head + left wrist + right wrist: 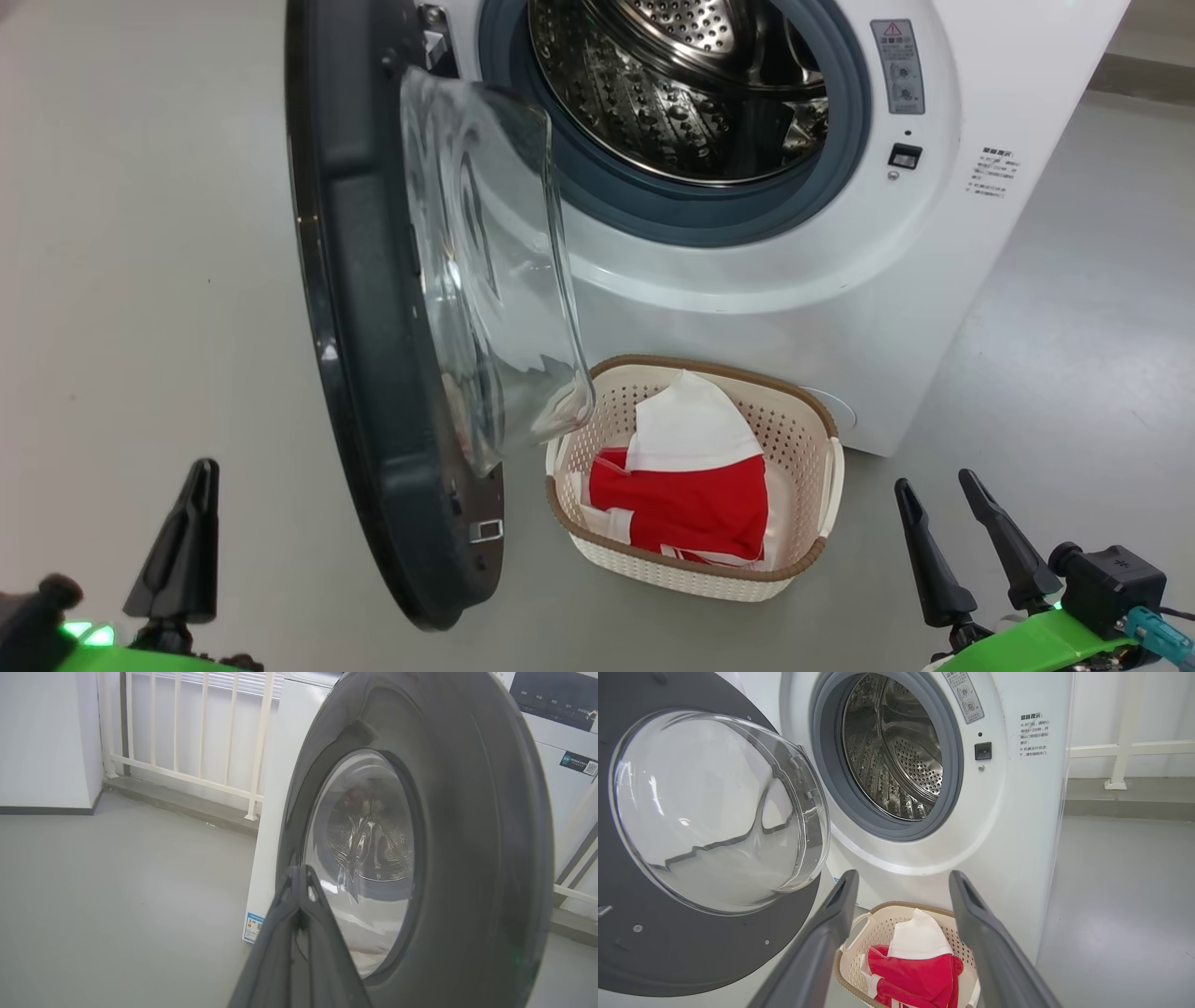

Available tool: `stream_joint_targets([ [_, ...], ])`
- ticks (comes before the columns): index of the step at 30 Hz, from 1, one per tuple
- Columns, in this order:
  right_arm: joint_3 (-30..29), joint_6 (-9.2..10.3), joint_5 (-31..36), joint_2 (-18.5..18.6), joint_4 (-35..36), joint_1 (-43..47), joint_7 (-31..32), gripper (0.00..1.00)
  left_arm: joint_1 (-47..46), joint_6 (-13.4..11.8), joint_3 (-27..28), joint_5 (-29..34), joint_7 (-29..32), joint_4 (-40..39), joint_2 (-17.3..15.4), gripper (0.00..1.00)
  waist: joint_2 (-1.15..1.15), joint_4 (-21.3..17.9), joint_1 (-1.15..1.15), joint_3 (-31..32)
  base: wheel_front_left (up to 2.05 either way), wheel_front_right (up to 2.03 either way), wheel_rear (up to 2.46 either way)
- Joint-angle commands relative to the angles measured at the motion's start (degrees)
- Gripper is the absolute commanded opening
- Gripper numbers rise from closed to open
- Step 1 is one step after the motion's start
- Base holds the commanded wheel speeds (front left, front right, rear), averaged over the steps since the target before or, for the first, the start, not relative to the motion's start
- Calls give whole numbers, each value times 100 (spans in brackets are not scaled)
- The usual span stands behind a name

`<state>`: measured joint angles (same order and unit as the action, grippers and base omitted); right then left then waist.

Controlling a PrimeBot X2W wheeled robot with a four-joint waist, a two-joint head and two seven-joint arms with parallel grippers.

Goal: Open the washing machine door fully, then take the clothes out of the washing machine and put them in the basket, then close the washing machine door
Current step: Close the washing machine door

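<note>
The washing machine point(840, 280) stands with its door point(355, 308) swung out to the left, glass bowl facing the drum point(681, 84), which shows bare steel. The basket point(691, 574) sits on the floor below the opening, with red and white clothes point(691, 504) inside. My left gripper point(201, 476) is shut on nothing, low at the left, on the outer side of the door. In the left wrist view its closed fingers point(299, 914) point at the door's black outer face point(467, 835). My right gripper point(934, 485) is open and holds nothing, right of the basket.
The right wrist view looks between my open right gripper point(903, 877) at the basket point(852, 952), the clothes point(915, 975), the door's inner side point(714, 952) and the grey rubber ring point(887, 830). Grey floor surrounds the machine. A white railing point(187, 774) runs behind it.
</note>
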<state>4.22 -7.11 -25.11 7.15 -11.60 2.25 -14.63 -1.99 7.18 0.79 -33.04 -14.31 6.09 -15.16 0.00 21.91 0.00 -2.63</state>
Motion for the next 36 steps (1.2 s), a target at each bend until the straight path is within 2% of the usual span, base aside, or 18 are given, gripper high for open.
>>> stream_joint_targets([
  [1, 115, -37, 11, 62, 150, -59, -37, 100, -320, 31, 97, -247, -69, -127, -287, 0, 0, -31, 0, -31, 0, 0, 0],
  [15, 57, -37, 39, 90, 206, -174, -37, 100, -963, 31, -1107, -3233, -69, -536, -1580, 0, 0, -307, 0, -324, 0, 0, 0],
  [21, 31, -37, 58, 81, 214, -242, -37, 100, -1252, 31, -1584, -4708, -2, -897, -2124, 0, 0, -361, 0, -423, 0, 0, 0],
  [25, 17, -37, 62, 73, 221, -280, -37, 100, -1377, 31, -1519, -5604, 325, -1104, -2400, 0, 0, -384, 0, -486, 0, 0, 0],
  [28, 7, -37, 66, 70, 224, -308, -37, 100, -1459, 31, -1330, -6158, 799, -1223, -2480, 0, 0, -395, 0, -527, 0, 0, 0],
  [30, 8, -37, 67, 71, 223, -317, -37, 100, -1483, 31, -1256, -6304, 982, -1245, -2480, 0, 0, -400, 0, -535, 0, 0, 0],
  [32, 10, -37, 70, 65, 220, -348, -37, 100, -1530, 31, -1017, -6618, 1605, -1288, -2447, 0, 0, -420, 0, -567, 0, 0, 0],
  [36, 15, -37, 71, 44, 216, -385, -37, 100, -1575, 31, -629, -6802, 2379, -1263, -2304, 0, 0, -453, 0, -597, 0, 0, 0],
])
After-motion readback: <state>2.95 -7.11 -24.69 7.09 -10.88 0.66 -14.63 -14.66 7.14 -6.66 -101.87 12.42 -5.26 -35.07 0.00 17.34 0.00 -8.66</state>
